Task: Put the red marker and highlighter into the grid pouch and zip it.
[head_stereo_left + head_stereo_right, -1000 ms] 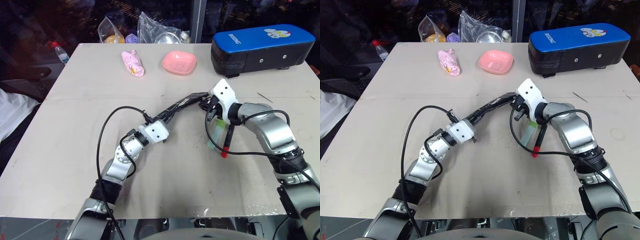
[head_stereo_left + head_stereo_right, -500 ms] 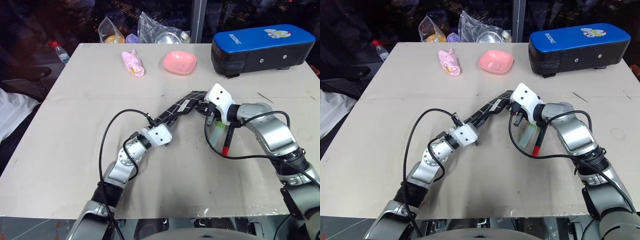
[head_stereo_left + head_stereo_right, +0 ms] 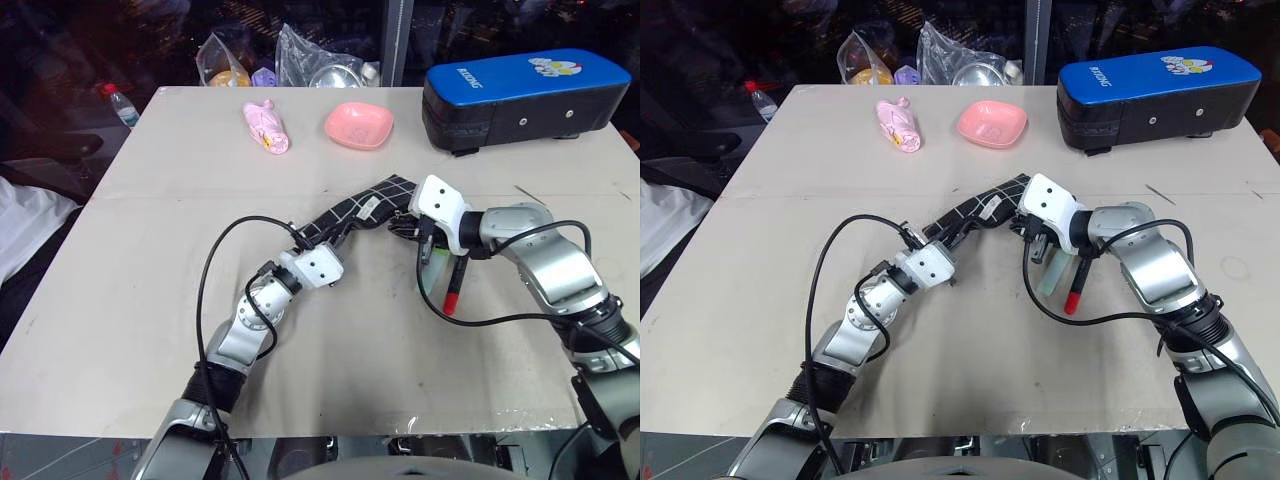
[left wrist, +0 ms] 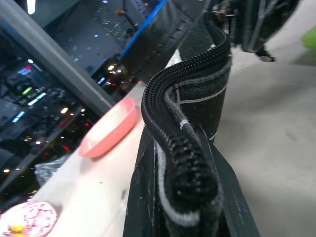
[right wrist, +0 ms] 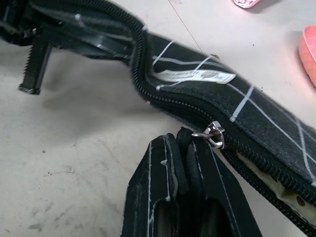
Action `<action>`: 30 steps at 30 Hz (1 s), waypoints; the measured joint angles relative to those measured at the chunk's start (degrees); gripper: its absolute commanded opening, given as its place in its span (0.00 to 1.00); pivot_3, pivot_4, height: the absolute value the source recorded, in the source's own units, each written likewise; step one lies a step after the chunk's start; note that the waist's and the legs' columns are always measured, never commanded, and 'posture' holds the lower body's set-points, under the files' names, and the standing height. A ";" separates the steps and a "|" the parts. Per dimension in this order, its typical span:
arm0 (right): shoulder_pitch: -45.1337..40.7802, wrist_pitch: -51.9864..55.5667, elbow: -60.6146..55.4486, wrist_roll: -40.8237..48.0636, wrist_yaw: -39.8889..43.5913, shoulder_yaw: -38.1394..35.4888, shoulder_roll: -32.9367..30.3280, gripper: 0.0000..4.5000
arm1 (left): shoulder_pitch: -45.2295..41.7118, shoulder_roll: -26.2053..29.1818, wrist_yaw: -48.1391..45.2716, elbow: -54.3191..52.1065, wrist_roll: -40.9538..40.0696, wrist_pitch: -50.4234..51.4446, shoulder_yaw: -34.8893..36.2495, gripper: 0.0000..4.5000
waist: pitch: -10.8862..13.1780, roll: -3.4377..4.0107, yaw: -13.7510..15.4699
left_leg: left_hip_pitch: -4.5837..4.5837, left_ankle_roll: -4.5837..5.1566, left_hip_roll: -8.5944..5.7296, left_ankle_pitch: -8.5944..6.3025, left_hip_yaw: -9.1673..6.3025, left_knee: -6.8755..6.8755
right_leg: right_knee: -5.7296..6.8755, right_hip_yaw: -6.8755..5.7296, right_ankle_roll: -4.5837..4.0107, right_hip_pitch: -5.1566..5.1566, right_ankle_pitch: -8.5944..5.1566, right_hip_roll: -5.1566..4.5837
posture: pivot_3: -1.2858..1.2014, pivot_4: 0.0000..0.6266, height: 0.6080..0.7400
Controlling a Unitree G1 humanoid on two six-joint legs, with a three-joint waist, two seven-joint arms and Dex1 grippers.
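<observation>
Since a second ago the grid pouch (image 3: pixel 358 213) has turned to show more of its gridded face, held above the tabletop (image 3: pixel 150 300) with the left hand (image 3: pixel 318 243) clenched on its near end and the right hand (image 5: pixel 185 148) pinching its zipper pull (image 5: pixel 213 134), while the red marker (image 3: pixel 453 286) and highlighter (image 3: pixel 432 272) lie beneath the right arm.

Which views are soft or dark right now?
Left wrist view: the grid pouch nearest the lens is blurred, and the background is dark with blurred light spots. Right wrist view: the zipper pull is sharp. Head views: the table is evenly lit, with darkness beyond its far edge.
</observation>
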 measured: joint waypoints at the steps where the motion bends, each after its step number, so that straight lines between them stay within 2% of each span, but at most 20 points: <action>1: -0.05 -0.32 0.25 -0.10 0.11 0.00 0.00 0.00 | -0.11 -0.01 0.56 0.00 0.18 -0.02 0.13 0.00 | 0.00 0.00 0.00 | 0.00 0.00 0.00 0.00 0.00 0.00 | 0.00 0.00 0.00 0.00 0.00 0.00 | 0.52 0.24 1.00; 13: -2.02 -0.85 3.19 -0.75 0.31 -0.44 1.21 0.00 | -0.62 0.00 4.02 -0.01 2.17 -0.87 0.47 0.00 | 0.00 0.00 0.01 | 0.00 0.00 0.00 0.00 0.00 0.03 | 0.02 0.00 0.00 0.00 0.00 0.00 | 0.52 0.24 1.00; 24: -9.87 5.36 7.84 2.19 0.73 -3.12 2.66 0.00 | -1.99 0.16 4.35 -0.65 4.33 -3.94 -0.73 0.00 | 0.00 0.00 0.10 | -0.01 0.00 0.00 0.00 0.02 0.07 | 0.03 0.00 0.00 0.01 0.00 0.00 | 0.52 0.24 1.00; 30: -10.73 6.44 9.04 3.39 2.60 -3.94 1.62 0.00 | -2.35 -0.21 6.00 -1.31 5.42 -4.12 -0.61 0.00 | 0.00 0.00 0.11 | -0.02 0.00 -0.01 0.00 0.02 0.07 | 0.03 0.00 0.00 0.01 0.00 0.00 | 0.52 0.24 1.00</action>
